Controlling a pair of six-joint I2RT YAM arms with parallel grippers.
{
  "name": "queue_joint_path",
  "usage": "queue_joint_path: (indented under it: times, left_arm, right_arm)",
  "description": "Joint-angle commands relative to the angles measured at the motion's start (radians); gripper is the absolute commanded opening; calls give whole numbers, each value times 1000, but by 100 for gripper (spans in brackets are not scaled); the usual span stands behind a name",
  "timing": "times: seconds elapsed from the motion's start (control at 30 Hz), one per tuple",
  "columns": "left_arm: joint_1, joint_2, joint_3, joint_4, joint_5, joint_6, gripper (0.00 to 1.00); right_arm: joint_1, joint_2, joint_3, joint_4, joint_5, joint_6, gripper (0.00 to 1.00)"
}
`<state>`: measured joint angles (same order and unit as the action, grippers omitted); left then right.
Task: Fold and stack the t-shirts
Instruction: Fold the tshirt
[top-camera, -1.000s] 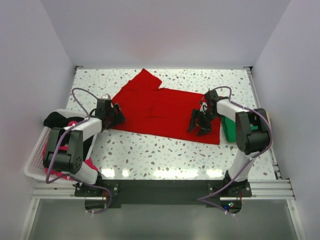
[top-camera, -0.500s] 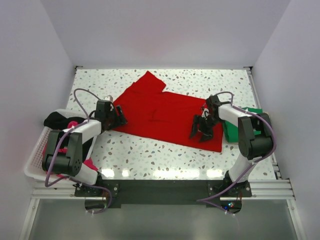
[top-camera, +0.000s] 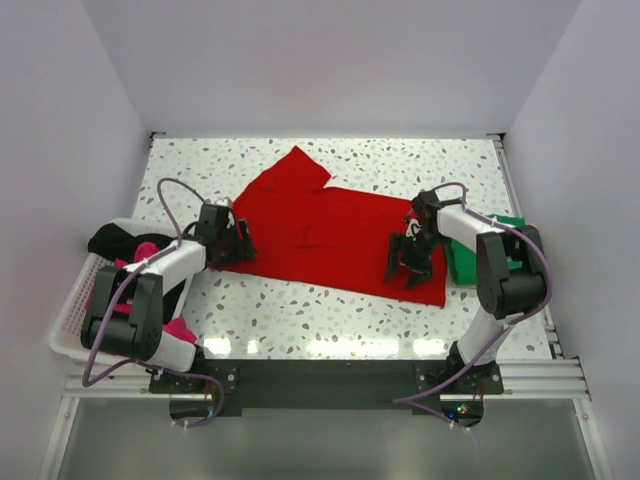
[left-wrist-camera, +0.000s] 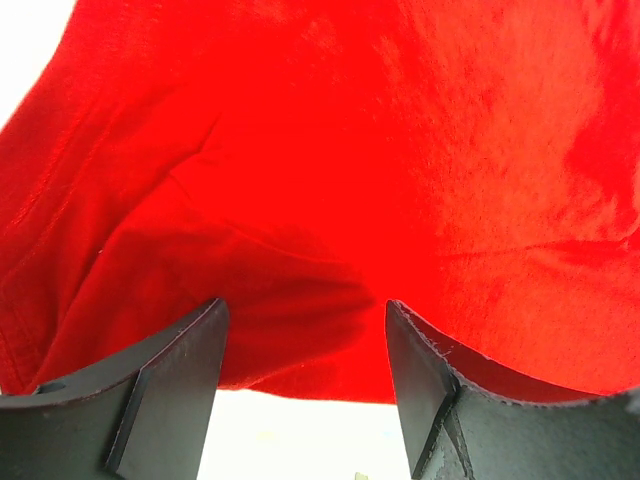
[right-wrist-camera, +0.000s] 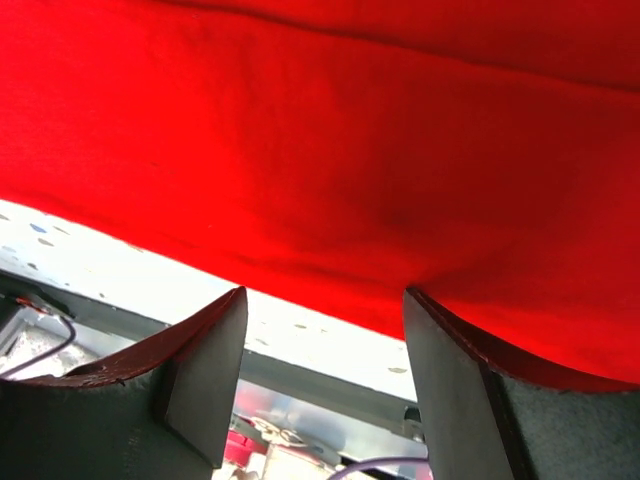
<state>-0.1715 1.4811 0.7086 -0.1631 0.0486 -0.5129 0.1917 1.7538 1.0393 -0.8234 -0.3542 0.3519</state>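
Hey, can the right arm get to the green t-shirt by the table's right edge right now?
Probably yes. The green t-shirt lies just beside the right gripper, which is open over the near corner of the red t-shirt. Nothing rests on the green one; only the arm's own forearm hangs over part of it.

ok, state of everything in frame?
red t-shirt: spread flat, folded in half lengthwise
green t-shirt: looks folded, partly hidden
black t-shirt: bunched at the far end of the basket
pink t-shirt: bunched in basket
left gripper: open, at red t-shirt's left edge
right gripper: open, at its near right edge
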Motion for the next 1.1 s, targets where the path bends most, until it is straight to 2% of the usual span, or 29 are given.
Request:
queue_joint_path:
  times: [0.0, 0.1, 0.23, 0.4, 0.53, 0.63, 0.8, 0.93, 1.07]
  left_arm:
    - [-25, -39, 26, -156, -47, -22, 69]
    - [-54, -59, 112, -185, -46, -33, 69]
    - [-77, -16, 282, -148, -46, -10, 70]
    - [-79, 183, 451, -13, 8, 65, 70]
    - [-80, 379, 589, 94, 172, 94, 70]
    - [-80, 471, 643, 120, 247, 108, 70]
    - [-80, 525, 640, 73, 218, 116, 70]
    - [-80, 498, 589, -30, 76, 111, 70]
    - [-80, 437, 493, -52, 31, 96, 70]
  right_arm:
    - [2, -13, 77, -69, 28, -27, 67]
    - [0, -28, 168, -103, 35, -10, 67]
    - [-18, -20, 341, -122, 136, 12, 68]
    - [-78, 68, 451, -65, 169, 27, 68]
    - [-86, 147, 469, 13, 147, 29, 68]
    - [-86, 211, 458, 70, 132, 50, 68]
    - [-87, 262, 432, 98, 118, 56, 68]
    - [-84, 297, 418, 76, 97, 36, 68]
    - [-69, 296, 380, 40, 84, 7, 68]
